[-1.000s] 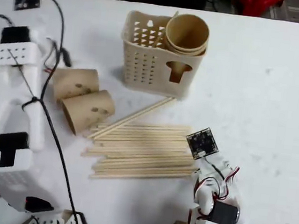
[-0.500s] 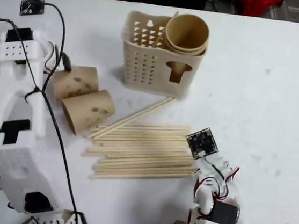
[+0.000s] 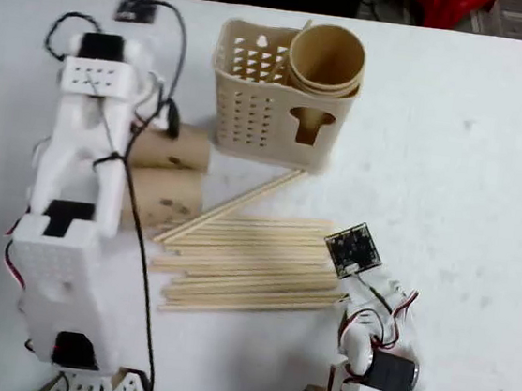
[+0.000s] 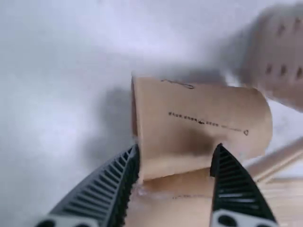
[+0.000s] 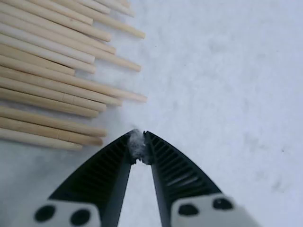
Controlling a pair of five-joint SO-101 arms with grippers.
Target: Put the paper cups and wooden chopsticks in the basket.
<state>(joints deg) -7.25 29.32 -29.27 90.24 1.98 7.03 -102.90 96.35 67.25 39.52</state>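
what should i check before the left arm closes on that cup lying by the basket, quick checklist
1. The left jaws open, one at the rim end of the lying paper cup nearer the basket, the other over its body: not ok.
2. That cup free of its neighbour: not ok, the second lying cup lies right against it and may get dragged along.
3. How far down the cup the left jaws reach: cannot tell.
4. Room in the basket: ok, the stacked cups take up one side and the other looks free.
5. The right jaws shut, holding nothing, beside the chopsticks and not on them: ok.
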